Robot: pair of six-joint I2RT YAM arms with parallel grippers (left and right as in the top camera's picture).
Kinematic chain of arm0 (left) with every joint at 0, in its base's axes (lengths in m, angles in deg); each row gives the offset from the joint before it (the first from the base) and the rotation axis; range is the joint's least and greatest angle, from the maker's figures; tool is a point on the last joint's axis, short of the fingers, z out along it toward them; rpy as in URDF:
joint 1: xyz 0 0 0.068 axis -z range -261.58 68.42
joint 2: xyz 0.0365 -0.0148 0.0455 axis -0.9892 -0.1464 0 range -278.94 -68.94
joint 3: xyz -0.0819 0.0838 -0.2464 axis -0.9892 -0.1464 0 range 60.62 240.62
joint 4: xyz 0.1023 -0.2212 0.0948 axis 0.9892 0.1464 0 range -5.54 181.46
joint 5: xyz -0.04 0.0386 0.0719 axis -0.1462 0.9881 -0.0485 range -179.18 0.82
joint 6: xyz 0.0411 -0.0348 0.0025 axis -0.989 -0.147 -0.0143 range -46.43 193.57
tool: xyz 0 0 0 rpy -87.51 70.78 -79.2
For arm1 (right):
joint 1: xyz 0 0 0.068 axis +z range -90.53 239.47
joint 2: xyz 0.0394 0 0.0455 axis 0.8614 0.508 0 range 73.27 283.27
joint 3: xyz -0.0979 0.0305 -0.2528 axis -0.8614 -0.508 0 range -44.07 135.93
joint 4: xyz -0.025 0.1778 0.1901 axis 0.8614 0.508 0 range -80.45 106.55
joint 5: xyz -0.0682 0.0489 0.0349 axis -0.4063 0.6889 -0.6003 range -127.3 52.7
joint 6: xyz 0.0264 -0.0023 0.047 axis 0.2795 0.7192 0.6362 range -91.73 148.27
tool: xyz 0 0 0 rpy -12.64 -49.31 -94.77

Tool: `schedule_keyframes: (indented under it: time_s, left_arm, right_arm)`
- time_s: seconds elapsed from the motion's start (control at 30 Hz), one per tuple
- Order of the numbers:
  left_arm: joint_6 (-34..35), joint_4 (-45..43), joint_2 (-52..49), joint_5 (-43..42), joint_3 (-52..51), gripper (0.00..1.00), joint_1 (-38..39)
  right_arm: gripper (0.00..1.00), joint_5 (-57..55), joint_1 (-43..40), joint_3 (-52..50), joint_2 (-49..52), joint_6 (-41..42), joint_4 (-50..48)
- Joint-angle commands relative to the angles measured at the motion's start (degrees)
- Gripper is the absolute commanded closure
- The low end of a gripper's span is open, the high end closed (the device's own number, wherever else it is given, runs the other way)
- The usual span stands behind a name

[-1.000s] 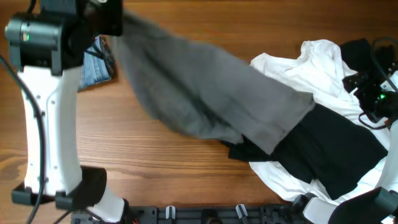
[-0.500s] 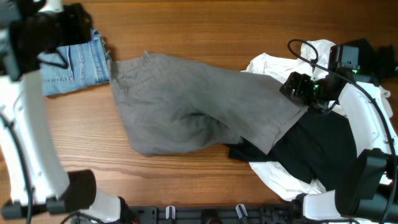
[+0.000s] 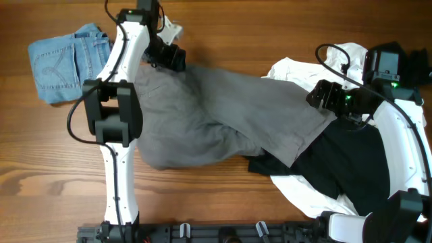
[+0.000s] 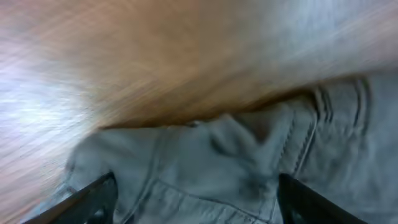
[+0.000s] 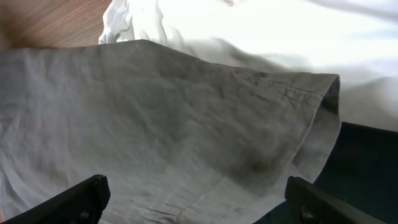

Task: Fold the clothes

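near right corner: black garment (image 3: 358, 165) lies on the white garment (image 3: 300, 192), and both run under the hem end of the grey shorts (image 3: 223, 115). the shorts lie mid-worktop, long axis on a diagonal from the far edge left of centre toward the right edge. your next grab turns on that axis: waistband end far, leg hem end right.

right gripper (image 3: 322, 96) hangs over the hem corner, fingers spread wide, nothing pinched. the hem (image 5: 292, 93) lies ahead of it and a bit right.

left gripper (image 3: 170, 57) is at the far waistband edge, also spread, with cloth below and between the fingers. i judge no grip there yet.

each arm is nearer its own end, so work both ends, one arm apiece.

folded denim shorts (image 3: 64, 59) sit in the far left corner.

hard to read:
- left wrist view is blurred, so you can't tell contact with the waistband (image 4: 186, 155).
- the left arm (image 3: 115, 115) covers the shorts' left edge and the gap to the denim.
- can't tell if a second leg is tucked underneath.
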Motion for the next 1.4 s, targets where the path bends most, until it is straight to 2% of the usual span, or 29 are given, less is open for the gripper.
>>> schedule_keyframes:
  time_s: [0.0, 0.03, 0.07, 0.1, 0.2, 0.3, 0.33, 0.4, 0.43, 0.53, 0.6, 0.67, 0.7, 0.73, 0.77, 0.8, 0.83, 0.87, 0.9, 0.93, 1.0, 1.07, 1.13, 1.2, 1.3, 1.37]
  left_arm:
    - [-5.3, 1.5, -2.4, -5.8, -2.3, 0.30, 0.2]
    - [-5.3, 2.1, -2.4, -5.8, -2.4, 0.44, 0.3]
    - [-5.3, 2.6, -2.4, -5.7, -2.4, 0.73, 0.3]
    - [-5.2, 3.8, -2.1, -4.8, -2.3, 0.96, 0.2]
    - [6.1, 6.6, 1.3, 7.2, 0.3, 0.96, -1.9]
    - [14.9, 8.1, 7.0, 13.9, 5.6, 0.96, -6.4]
    - [17.9, 7.3, 10.7, 11.8, 7.3, 0.96, -9.4]
    - [17.1, 4.8, 14.7, 2.6, 7.4, 0.96, -12.2]
    - [19.1, 4.2, 16.1, 4.4, 7.4, 0.96, -13.4]
    - [32.6, 7.8, 16.5, 21.1, 7.4, 0.96, -18.0]
    - [36.9, 9.1, 16.9, 20.3, 7.4, 0.96, -21.9]
    - [36.2, 9.1, 17.2, 12.6, 7.4, 0.96, -25.1]
    - [33.1, 9.0, 17.2, 6.8, 7.4, 0.94, -26.1]
    - [30.8, 9.6, 17.2, 3.1, 7.4, 0.79, -26.4]
    - [29.6, 10.0, 17.3, 1.7, 7.4, 0.70, -26.3]
    - [28.0, 10.5, 17.6, -0.7, 7.4, 0.63, -26.1]
    - [26.6, 10.8, 18.3, -3.3, 7.4, 0.60, -25.9]
    - [25.7, 11.0, 19.8, -7.3, 7.4, 0.58, -25.7]
    - [25.8, 11.0, 21.9, -10.8, 7.4, 0.57, -25.5]
    - [25.8, 11.0, 23.3, -12.7, 7.4, 0.56, -25.4]
    - [25.8, 11.0, 27.9, -15.2, 7.4, 0.52, -24.2]
    - [25.6, 11.4, 32.3, -15.2, 7.4, 0.43, -21.9]
    - [24.7, 11.5, 36.0, -15.2, 7.4, 0.22, -19.1]
    - [24.7, 11.9, 38.5, -15.0, 7.4, 0.20, -15.9]
    - [24.7, 12.6, 38.8, -14.9, 7.4, 0.16, -13.4]
    - [24.5, 12.8, 38.8, -13.4, 7.3, 0.17, -12.3]
  right_arm:
    - [0.05, 0.5, 0.1, -0.4, -0.5, -0.8, 0.0]
    - [0.04, 0.5, 0.1, -0.4, -0.5, -0.8, 0.0]
    - [0.04, 0.5, 0.1, -0.4, -0.5, -0.8, -0.1]
    - [0.04, 0.5, 0.1, -0.4, -0.5, -0.8, -0.2]
    - [0.04, 0.5, 0.1, -0.4, -0.5, -0.8, -0.3]
    - [0.05, 0.5, 0.1, -0.4, -0.5, -0.9, -0.9]
    - [0.05, 0.5, 0.1, -0.4, -0.5, -0.9, -1.0]
    - [0.04, 0.5, 0.1, -0.4, -0.5, -0.9, -1.8]
    - [0.04, 0.5, 0.1, -0.4, -0.5, -0.8, -1.9]
    - [0.01, 0.5, 0.1, -0.4, -0.5, -0.9, -1.3]
    - [0.01, 0.5, 0.1, -0.4, -0.3, -1.0, -0.8]
    - [0.02, 3.2, 1.4, -0.7, 0.1, -5.4, -1.2]
    - [0.02, 5.7, 3.6, -1.6, 0.7, -7.9, -2.6]
    - [0.02, 6.0, 6.1, -2.9, 1.2, -8.5, -4.3]
    - [0.02, 5.0, 9.0, -4.4, 2.1, -8.5, -6.3]
    - [0.12, 4.3, 13.0, -6.3, 3.8, -8.7, -8.8]
    - [0.26, 4.4, 16.3, -7.8, 5.6, -9.9, -10.9]
    - [0.48, 2.7, 19.9, -8.9, 8.2, -10.5, -12.8]
    - [0.76, -0.2, 21.9, -9.2, 11.4, -7.8, -14.8]
    - [0.81, -2.5, 22.4, -9.2, 14.2, -4.8, -16.6]
    - [0.85, -6.1, 20.9, -9.2, 20.5, 0.7, -22.0]
    - [0.87, -10.4, 14.6, -9.1, 26.0, 6.9, -28.1]
    - [0.88, -12.0, 1.5, -8.3, 29.2, 11.4, -32.0]
    - [0.89, -10.9, -13.5, -6.0, 29.1, 10.5, -34.1]
    - [0.87, -10.3, -27.1, -0.1, 29.1, 6.3, -34.0]
    - [0.81, -9.8, -34.7, 6.1, 28.9, 5.1, -32.5]
